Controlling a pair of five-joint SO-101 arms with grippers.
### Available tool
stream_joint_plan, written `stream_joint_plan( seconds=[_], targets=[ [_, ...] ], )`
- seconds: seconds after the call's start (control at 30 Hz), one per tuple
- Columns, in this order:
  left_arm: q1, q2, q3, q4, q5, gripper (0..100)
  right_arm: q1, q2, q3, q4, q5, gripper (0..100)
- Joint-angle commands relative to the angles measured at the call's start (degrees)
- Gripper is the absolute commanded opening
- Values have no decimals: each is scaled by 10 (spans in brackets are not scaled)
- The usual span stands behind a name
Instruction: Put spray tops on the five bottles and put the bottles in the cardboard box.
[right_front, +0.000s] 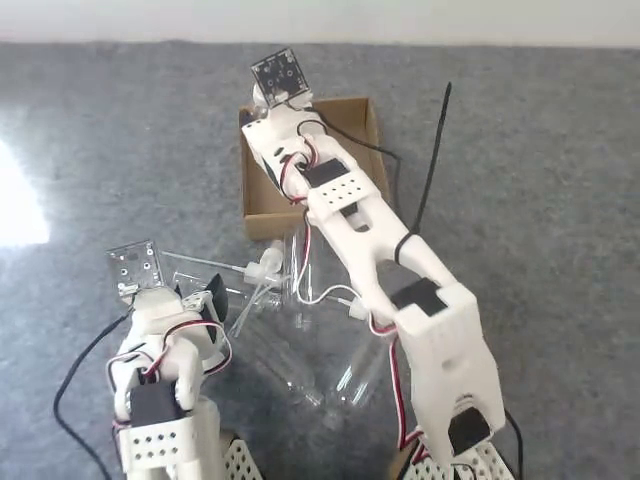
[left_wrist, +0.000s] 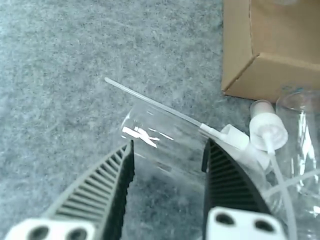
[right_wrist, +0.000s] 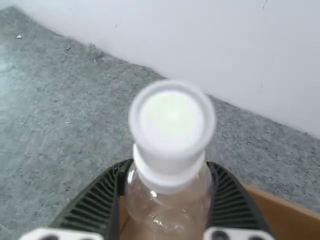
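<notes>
You have a table (right_front: 560, 150) covered in grey, speckled, felt-like cloth, with a bright patch of glare at its left edge. The cardboard box (right_front: 262, 222) sits open-topped toward the far edge, about midway across. Just in front of it, toward the near edge, several clear bottles (right_front: 300, 372) lie on their sides in a loose heap. White spray tops (right_front: 268, 264) and their thin dip tubes (left_wrist: 150, 100) lie among them, some touching the bottles. A black cable (right_front: 432, 170) runs over the cloth to the right of the box.

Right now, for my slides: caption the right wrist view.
Right gripper holds a white-capped bottle over the cardboard box.
</notes>
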Motion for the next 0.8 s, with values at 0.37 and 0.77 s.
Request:
stream_joint_plan(
  seconds=[0.37,0.77],
  targets=[
    [0,-6,-5,2,7,210,12,146,-208,-9,-21,111],
    [0,-6,-5,2,7,210,9,171,-209,31,-20,113]
  ],
)
